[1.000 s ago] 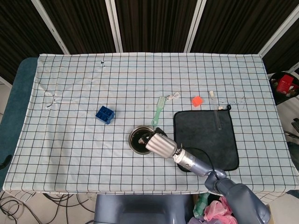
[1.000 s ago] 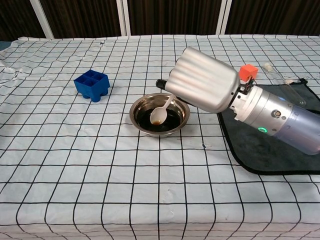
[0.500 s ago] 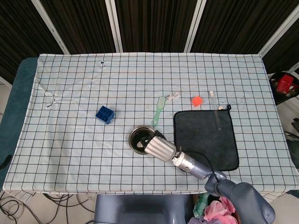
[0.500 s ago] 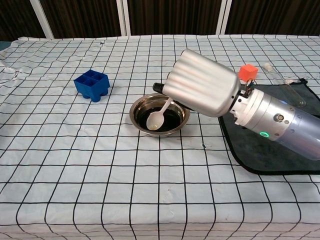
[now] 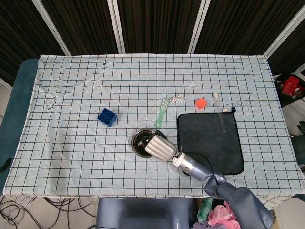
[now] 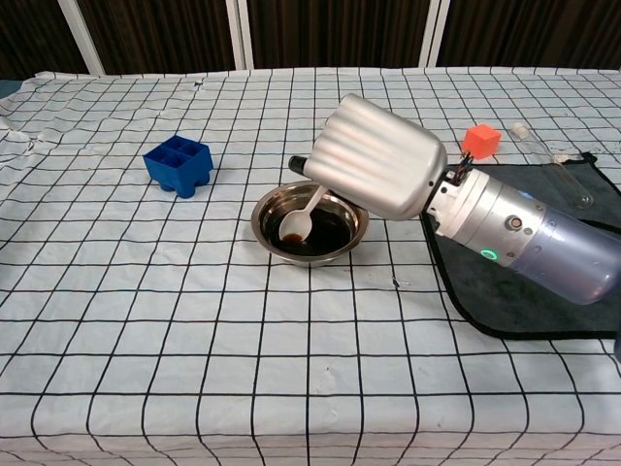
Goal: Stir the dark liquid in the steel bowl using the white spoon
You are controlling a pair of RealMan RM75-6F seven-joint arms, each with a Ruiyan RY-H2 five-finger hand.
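Steel bowl (image 6: 310,228) is seen near the middle of the table (image 5: 71,143), on a white cloth ruled with a dark grid; dark liquid (image 6: 315,236) lies in its bottom. The white spoon (image 6: 299,222) is held by the right robot hand (image 6: 374,170), whose silver back is turned toward the chest camera, so that the fingers closed on the handle are hidden. The spoon slants down and to the left, its bowl dipped at the left part of the liquid, with a dark patch resting in it. In the head view the same robot hand (image 5: 159,147) covers the right half of the bowl (image 5: 141,141). A small green light is lit on the forearm behind the wrist. The left robot hand is not shown in either view.

A blue block (image 6: 179,166) with four square pockets stands to the left of the bowl, well apart. A black mat (image 5: 212,140) lies just right of the bowl, under the forearm. Beyond it are an orange cube (image 6: 480,140), a clear tube (image 6: 548,163), and a green brush (image 5: 161,113).

No legible writing, label or brand mark can be made out on any item.
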